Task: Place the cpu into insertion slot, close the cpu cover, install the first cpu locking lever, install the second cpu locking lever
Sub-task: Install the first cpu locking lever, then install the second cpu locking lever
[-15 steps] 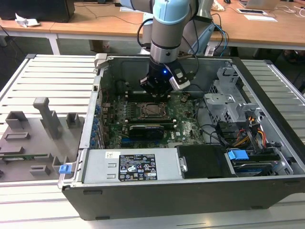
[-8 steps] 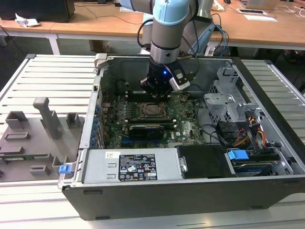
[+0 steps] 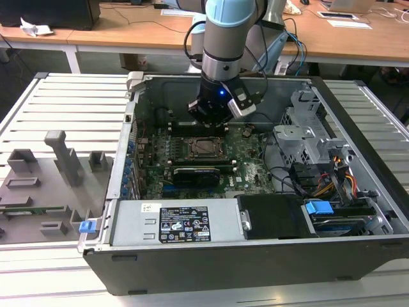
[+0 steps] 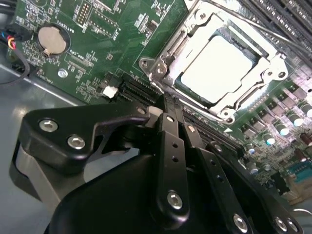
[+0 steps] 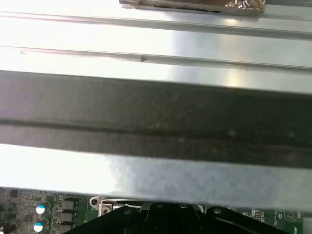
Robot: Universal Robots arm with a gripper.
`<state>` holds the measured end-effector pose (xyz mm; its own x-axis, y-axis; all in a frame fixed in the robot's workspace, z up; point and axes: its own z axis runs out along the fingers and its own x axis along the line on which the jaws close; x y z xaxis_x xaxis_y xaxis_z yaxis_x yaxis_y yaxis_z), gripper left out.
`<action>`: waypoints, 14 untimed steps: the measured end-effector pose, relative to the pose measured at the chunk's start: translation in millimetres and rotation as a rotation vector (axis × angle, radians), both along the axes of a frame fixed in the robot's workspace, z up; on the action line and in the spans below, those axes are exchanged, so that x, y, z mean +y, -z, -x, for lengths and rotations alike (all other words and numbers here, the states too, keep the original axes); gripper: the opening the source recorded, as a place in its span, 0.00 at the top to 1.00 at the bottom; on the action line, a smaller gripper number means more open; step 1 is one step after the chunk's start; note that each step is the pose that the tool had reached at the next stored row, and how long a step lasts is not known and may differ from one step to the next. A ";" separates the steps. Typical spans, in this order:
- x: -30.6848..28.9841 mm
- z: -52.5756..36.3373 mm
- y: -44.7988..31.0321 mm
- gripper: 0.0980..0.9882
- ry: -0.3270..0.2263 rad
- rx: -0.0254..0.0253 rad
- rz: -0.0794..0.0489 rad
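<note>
We see cpu (image 4: 218, 68) seated in socket, cpu cover (image 4: 168, 46) framing it (looks closed). Gripper (image 4: 168, 114) just beside socket's near edge, fingers pinched together, holding nothing, on exterior view's socket-rear side.

Slatted metal table (image 3: 64, 96), open computer case (image 3: 255, 256) on it, grey fixture blocks (image 3: 45, 179) at the exterior view's left
</note>
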<state>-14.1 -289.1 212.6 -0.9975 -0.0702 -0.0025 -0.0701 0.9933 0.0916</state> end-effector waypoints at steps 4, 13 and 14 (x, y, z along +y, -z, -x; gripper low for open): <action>-2.4 0.0 -0.1 0.99 0.000 0.0001 0.000; -6.9 0.0 -0.1 0.99 0.000 0.0001 0.000; -7.4 0.0 -0.1 0.99 0.000 0.0001 0.000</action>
